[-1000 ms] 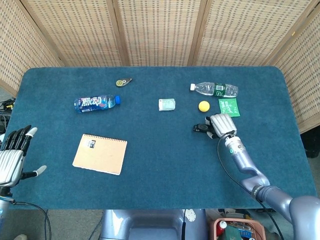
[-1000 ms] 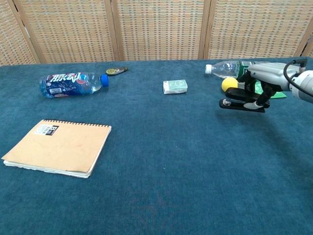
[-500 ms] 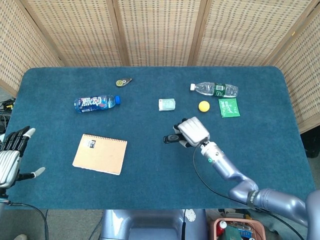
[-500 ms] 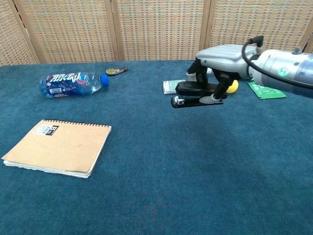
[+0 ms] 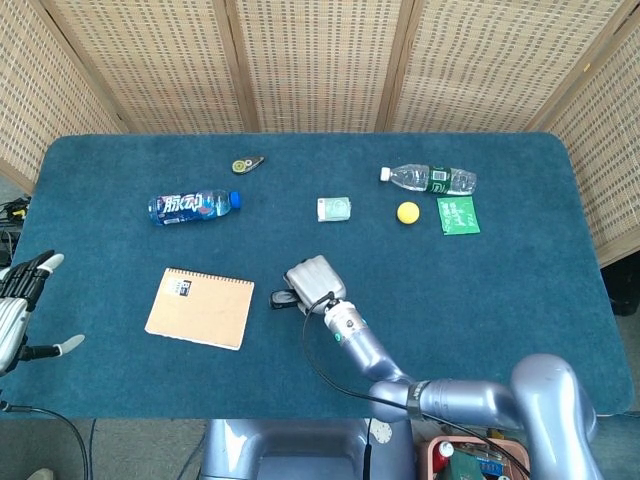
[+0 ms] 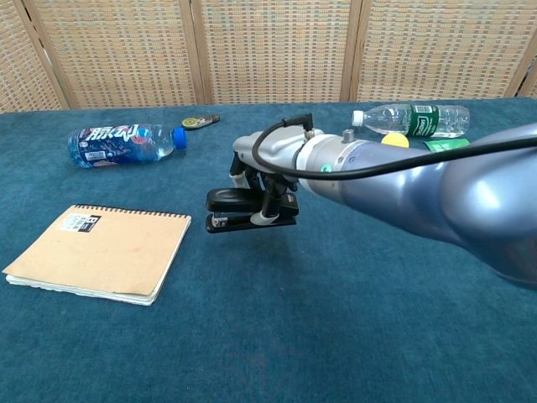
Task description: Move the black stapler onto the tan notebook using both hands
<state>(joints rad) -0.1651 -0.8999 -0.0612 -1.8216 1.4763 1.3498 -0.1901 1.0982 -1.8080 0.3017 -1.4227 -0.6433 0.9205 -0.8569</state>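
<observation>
Right hand (image 6: 262,172): curled down over the black stapler (image 6: 250,210) from above, fingers (image 6: 270,204) wrapped round its body; it holds the stapler level, nose pointing to the robot's left, lifted clear of the surface as the chest view shows it.
Right hand, head view (image 5: 312,279): only the stapler's dark nose (image 5: 281,298) pokes out on the hand's left side.
Left hand (image 5: 14,312): at the far left edge of the head view, over the surface's edge, fingers spread apart and holding nothing; well apart from the right hand.
Black stapler: in the right hand's grip, not yet over the notebook.
Tan notebook (image 6: 99,251): lies flat to the left of the right hand, spiral edge on its far side, a small black label at one corner; the stapler's nose is near its right edge but apart from it.
Surface (image 6: 352,319): blue cloth under everything.
Blue-labelled bottle (image 6: 122,143): on its side, beyond the notebook, far-left of the right hand.
Small dark tag with a yellow disc (image 6: 200,122): beyond the right hand, near the far edge.
Pale green box (image 5: 334,208): beyond the right hand, seen in the head view only.
Clear bottle (image 6: 411,119): on its side, far-right of the right hand.
Yellow ball (image 5: 407,212): just in front of that bottle.
Green packet (image 5: 458,214): right of the ball.
</observation>
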